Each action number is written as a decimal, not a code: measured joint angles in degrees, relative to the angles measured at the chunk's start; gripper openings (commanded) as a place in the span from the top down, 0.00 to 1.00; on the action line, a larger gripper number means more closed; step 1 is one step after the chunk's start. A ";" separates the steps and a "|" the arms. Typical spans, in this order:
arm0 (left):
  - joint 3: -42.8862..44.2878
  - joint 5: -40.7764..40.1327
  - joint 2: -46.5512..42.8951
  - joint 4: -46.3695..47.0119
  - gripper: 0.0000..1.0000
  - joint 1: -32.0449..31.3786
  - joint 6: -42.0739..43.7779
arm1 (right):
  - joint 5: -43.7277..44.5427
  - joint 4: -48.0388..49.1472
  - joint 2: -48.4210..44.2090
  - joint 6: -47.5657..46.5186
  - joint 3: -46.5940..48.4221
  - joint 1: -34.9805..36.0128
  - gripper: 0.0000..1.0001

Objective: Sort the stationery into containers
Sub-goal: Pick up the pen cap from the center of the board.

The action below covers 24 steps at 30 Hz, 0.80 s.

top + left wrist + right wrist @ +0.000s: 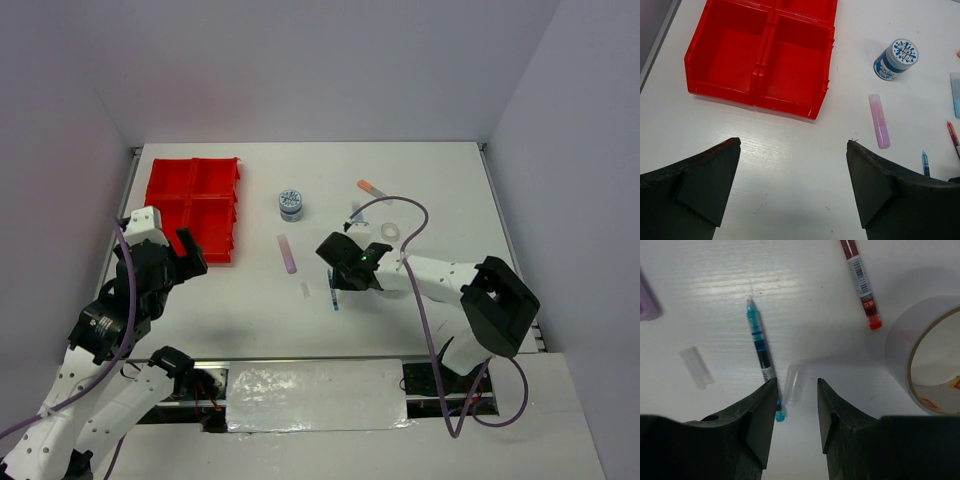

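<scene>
The red four-compartment tray (190, 196) stands at the far left; its compartments look empty in the left wrist view (755, 97). My left gripper (186, 252) (794, 142) is open and empty, over bare table just in front of the tray. My right gripper (337, 280) (796, 382) is open, low over the table. A clear cap (795, 382) lies between its jaws. The blue pen (761, 350) (333, 297) lies beside the left finger, its end passing under that finger's tip. A red pen (860, 282) and a tape roll (925, 360) lie to the right.
A blue-lidded tub (291, 204) (896, 59) and a purple marker (288, 253) (879, 121) lie between the arms. An orange-capped marker (371, 187), a light-blue marker (956, 92) and a tape roll (389, 233) lie further right. Another clear cap (696, 367) lies left of the pen.
</scene>
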 measured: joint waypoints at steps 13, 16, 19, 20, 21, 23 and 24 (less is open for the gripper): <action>-0.02 1.36 0.28 0.13 0.01 0.00 0.22 | -1.66 3.08 4.22 0.20 -2.27 -1.38 0.56; -0.02 1.49 0.28 0.17 0.01 0.00 0.24 | -1.70 3.72 4.22 0.20 -2.27 -1.38 0.56; -0.02 1.70 0.31 0.22 0.01 -0.02 0.39 | -1.88 4.22 4.22 0.22 -2.27 -1.38 0.56; -0.02 1.73 0.31 0.24 0.01 -0.02 0.61 | -1.99 4.35 4.22 0.22 -2.27 -1.38 0.56; -0.02 1.77 0.35 0.26 0.01 -0.02 0.94 | -2.14 4.50 4.24 0.28 -2.27 -1.38 0.56; -0.02 1.88 0.52 0.33 0.01 -0.02 1.20 | -2.43 4.74 4.57 0.35 -2.27 -1.38 0.56; -0.02 1.92 0.63 0.37 0.01 -0.02 1.22 | -2.51 4.79 4.94 0.37 -2.27 -1.38 0.56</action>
